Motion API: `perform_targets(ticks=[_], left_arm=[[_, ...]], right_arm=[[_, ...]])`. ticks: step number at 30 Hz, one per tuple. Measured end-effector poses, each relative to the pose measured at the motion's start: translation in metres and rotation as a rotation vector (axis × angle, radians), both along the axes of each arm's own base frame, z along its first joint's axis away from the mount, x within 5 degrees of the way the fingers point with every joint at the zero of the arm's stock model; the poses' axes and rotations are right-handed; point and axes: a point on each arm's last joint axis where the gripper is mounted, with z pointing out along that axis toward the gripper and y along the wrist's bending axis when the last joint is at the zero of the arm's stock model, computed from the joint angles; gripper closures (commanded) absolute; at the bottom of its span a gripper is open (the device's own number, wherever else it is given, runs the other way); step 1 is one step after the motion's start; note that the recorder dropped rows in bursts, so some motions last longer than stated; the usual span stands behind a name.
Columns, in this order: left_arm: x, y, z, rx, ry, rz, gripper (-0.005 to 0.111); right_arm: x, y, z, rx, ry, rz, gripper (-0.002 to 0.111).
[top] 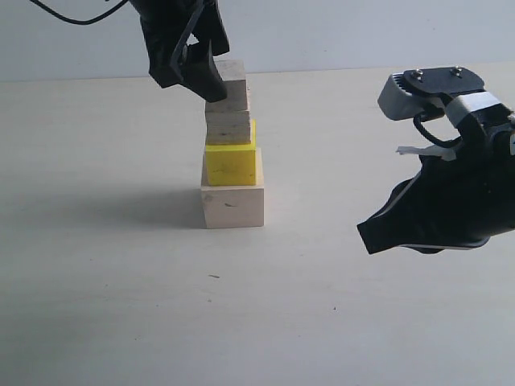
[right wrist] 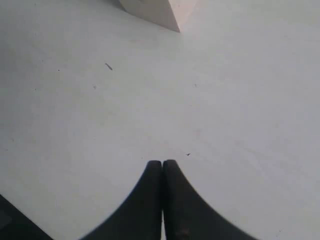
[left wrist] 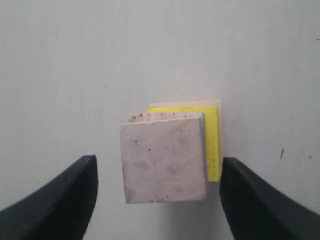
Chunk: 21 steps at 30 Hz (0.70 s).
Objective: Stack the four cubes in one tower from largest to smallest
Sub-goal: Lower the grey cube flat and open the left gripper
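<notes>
Four cubes stand as one tower left of centre. A large pale wood cube [top: 232,207] is the base, with the bright yellow cube [top: 231,164] on it, then a small wood cube [top: 228,127], then the top wood cube [top: 233,84]. My left gripper [top: 209,76] hangs around the top cube and is open. In the left wrist view its fingers stand apart from the top cube [left wrist: 164,160] on both sides, and the yellow cube [left wrist: 213,145] peeks out beneath. My right gripper [top: 372,233] is shut and empty, low at the right, away from the tower.
The pale tabletop [top: 105,305] stretches all round the tower. The right wrist view shows the shut right gripper [right wrist: 162,163] over bare table, with a corner of the large base cube [right wrist: 155,10] at the frame's edge.
</notes>
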Motion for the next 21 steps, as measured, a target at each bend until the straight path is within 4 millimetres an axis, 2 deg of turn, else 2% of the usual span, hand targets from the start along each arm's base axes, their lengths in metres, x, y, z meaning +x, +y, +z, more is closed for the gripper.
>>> perform_targets(ticks=[21], left_arm=[[0.0025,0.0026,-0.0006,0.027,-0.019,0.025,0.04]], right_arm=[[0.0,0.0,0.0,0.0,0.0,0.0,0.108]])
